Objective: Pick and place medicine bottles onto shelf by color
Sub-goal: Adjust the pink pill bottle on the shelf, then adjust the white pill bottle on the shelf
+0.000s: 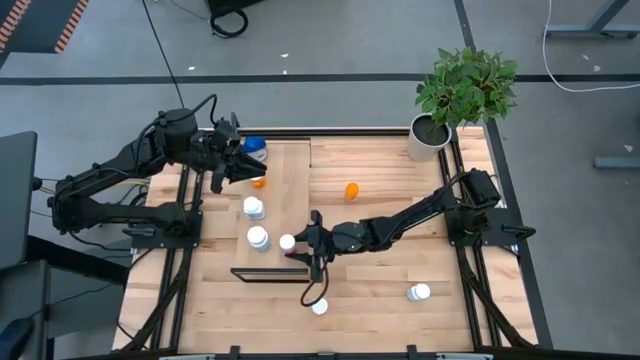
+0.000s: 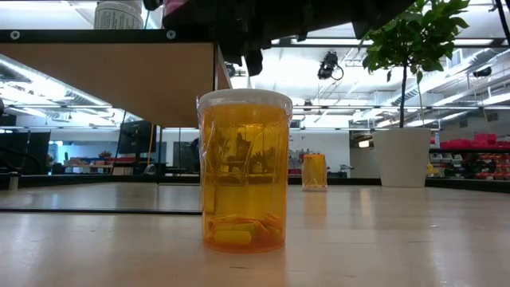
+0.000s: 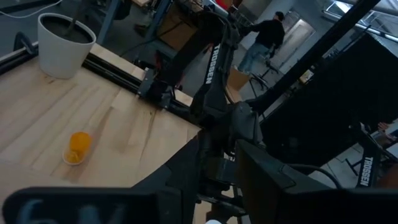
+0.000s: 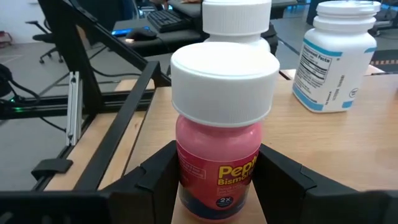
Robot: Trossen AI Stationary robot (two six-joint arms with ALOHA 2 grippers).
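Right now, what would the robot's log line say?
right hand: shut on pink bottle, over shelf | left hand: by orange bottle, grip unclear

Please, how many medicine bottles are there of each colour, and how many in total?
Orange bottles: 3
White bottles: 2
Pink bottle: 1
Blue bottle: 1
White-capped bottle, body colour unclear: 1
Total: 8
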